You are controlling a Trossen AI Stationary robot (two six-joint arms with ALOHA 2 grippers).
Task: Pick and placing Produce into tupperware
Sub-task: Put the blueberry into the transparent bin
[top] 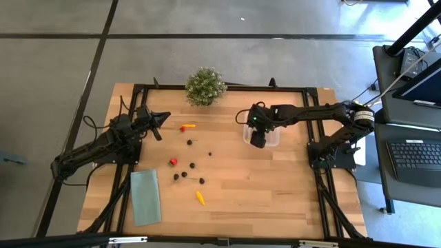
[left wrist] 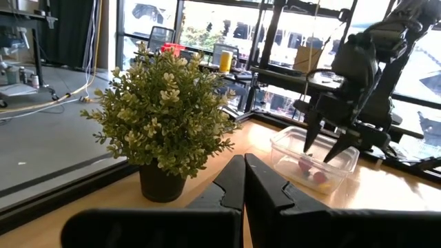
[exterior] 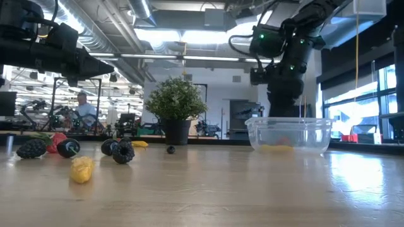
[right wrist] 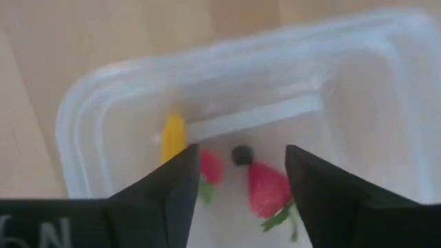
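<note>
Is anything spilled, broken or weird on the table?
Nothing stands out. The tupperware sits upright with a few pieces inside, under the right pincer, which is open. The other produce lies loose on the table, waiting. The potted plant stands straight.

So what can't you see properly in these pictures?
- High view: the right pincer covers the tupperware, hiding its contents.
- Right wrist view: a strawberry is partly hidden behind the fingers.
- Low view: food inside is only a blur through the plastic wall.
- High view: dark berries are too tiny to identify.
</note>
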